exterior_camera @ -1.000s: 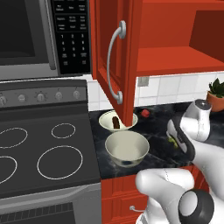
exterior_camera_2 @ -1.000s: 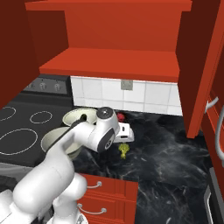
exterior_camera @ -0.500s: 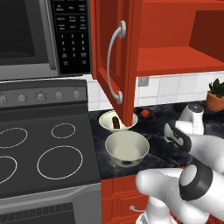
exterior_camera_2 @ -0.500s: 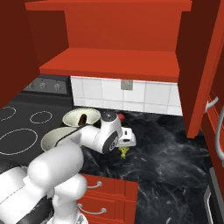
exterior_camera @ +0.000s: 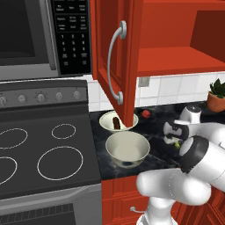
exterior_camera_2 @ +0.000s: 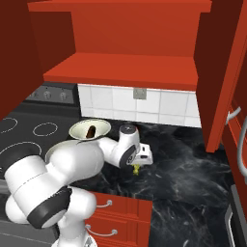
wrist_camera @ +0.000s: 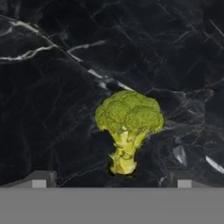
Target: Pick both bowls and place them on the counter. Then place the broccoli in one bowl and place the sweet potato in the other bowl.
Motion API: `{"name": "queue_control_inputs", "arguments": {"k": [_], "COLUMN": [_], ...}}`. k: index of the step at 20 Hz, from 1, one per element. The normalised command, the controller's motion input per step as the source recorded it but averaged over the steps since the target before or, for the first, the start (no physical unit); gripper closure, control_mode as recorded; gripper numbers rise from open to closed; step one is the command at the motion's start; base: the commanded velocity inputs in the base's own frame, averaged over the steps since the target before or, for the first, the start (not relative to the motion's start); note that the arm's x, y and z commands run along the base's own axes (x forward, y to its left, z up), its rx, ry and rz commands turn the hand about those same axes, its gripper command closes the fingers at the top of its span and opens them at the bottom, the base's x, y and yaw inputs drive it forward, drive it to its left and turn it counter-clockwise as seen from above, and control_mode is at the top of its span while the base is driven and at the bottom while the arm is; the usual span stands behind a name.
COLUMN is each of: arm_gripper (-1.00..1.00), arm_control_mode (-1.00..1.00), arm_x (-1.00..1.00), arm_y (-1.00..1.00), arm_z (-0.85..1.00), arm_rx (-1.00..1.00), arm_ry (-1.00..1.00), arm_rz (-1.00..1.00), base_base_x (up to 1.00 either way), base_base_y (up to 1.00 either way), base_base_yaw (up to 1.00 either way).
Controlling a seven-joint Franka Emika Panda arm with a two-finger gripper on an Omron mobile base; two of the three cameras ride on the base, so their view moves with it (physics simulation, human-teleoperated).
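The broccoli point(wrist_camera: 128, 116) lies on the black counter point(wrist_camera: 52, 87), its stalk pointing at my open gripper point(wrist_camera: 111, 179). The fingertips point(wrist_camera: 41, 178) stand wide on either side of it and touch nothing. From the base, the gripper point(exterior_camera: 173, 134) point(exterior_camera_2: 140, 161) hangs just above the broccoli point(exterior_camera_2: 137, 169). The deeper bowl point(exterior_camera: 127, 149) stands empty near the counter's front edge. Behind it, the shallower bowl point(exterior_camera: 116, 121) point(exterior_camera_2: 89, 129) holds the sweet potato point(exterior_camera: 115, 122) point(exterior_camera_2: 90, 130).
An open red cabinet door point(exterior_camera: 114, 57) hangs over the bowls. The stovetop point(exterior_camera: 44, 154) lies to their left under a microwave point(exterior_camera: 26, 35). A small red item point(exterior_camera: 146, 113) and a potted plant point(exterior_camera: 216, 94) stand by the tiled wall. An empty cabinet shelf point(exterior_camera_2: 125, 67) is overhead.
The hand has sunk a little closer to the broccoli while the elbow swung round. The jaws stayed open. Bowls and sweet potato have not moved.
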Motion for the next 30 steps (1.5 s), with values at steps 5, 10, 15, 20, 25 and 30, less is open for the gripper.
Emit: {"name": "queue_control_inputs", "arguments": {"k": [5, 10, 15, 20, 25, 30], "arm_gripper": [-1.0, -1.0, -1.0, -1.0, 1.0, 1.0], "arm_control_mode": [-1.0, -1.0, -1.0, -1.0, -1.0, -1.0], "arm_x": [0.22, 0.19, 0.25, 0.19, 0.01, -0.14], "arm_y": [0.0, -0.02, -0.02, -0.06, -0.02, 0.0], "arm_z": [-0.19, -0.21, -0.22, -0.18, -0.26, -0.36], "arm_rx": [0.08, 0.05, 0.03, 0.01, 0.0, 0.0], "arm_ry": [0.0, 0.0, 0.0, 0.0, 0.04, 0.11], "arm_rz": [0.0, 0.0, 0.0, 0.0, 0.0, 0.0], "base_base_x": [0.0, 0.0, 0.0, 0.0, 0.0, 0.0], "base_base_y": [0.0, 0.0, 0.0, 0.0, 0.0, 0.0], "base_base_yaw": [0.0, 0.0, 0.0, 0.0, 0.0, 0.0]}}
